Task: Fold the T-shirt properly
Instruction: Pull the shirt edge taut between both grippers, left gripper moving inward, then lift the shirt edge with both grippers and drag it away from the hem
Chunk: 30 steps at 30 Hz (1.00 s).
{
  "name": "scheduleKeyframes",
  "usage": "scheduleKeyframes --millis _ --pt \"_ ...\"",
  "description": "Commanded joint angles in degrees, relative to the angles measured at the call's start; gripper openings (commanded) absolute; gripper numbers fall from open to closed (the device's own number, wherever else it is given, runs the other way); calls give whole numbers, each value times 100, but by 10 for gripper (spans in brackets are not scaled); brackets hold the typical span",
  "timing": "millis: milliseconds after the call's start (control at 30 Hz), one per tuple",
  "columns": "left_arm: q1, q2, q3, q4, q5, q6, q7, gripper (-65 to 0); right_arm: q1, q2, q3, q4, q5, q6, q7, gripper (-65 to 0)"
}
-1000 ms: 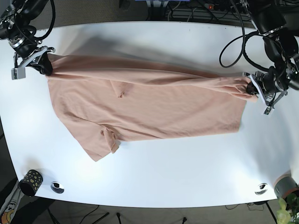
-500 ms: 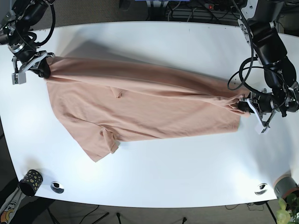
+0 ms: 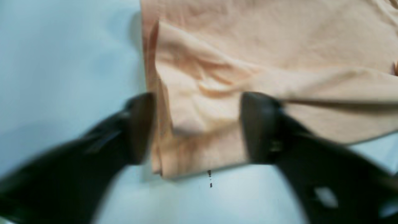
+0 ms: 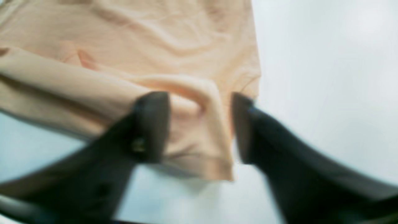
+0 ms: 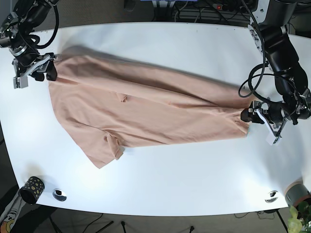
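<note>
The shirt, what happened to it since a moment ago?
The left pincer dragged the T-shirt edge toward the table's near side, and both it and the right pincer opened and let go. The lower sleeve stayed put.

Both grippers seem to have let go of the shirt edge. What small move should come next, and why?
Probably lift both arms clear. The left gripper and right gripper stand open around the T-shirt, whose folded edge lies on the table. The fold looks placed, but one sleeve juts out at the near side and likely needs the next grasp.
</note>
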Motion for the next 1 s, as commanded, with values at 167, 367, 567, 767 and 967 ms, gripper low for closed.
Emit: scheduleKeyframes --millis 167,367,567,767,967 --pt "-125 -157 -36 124 -124 -8 -149 -57 -28 202 160 129 78 12 138 -97" --pt "25 -342 -9 132 -124 -8 -369 -125 -19 228 300 85 -599 12 129 -97" --pt "253 -518 272 132 -115 -8 -1055 -125 113 43 256 77 -1381 12 138 -97" --pt "508 -667 932 431 281 -8 -1943 -125 227 -53 -25 -495 -1584 12 147 -97" --pt "737 -333 1239 1117 1177 -8 -2277 -125 341 -53 -69 -1207 -1548 12 384 -97"
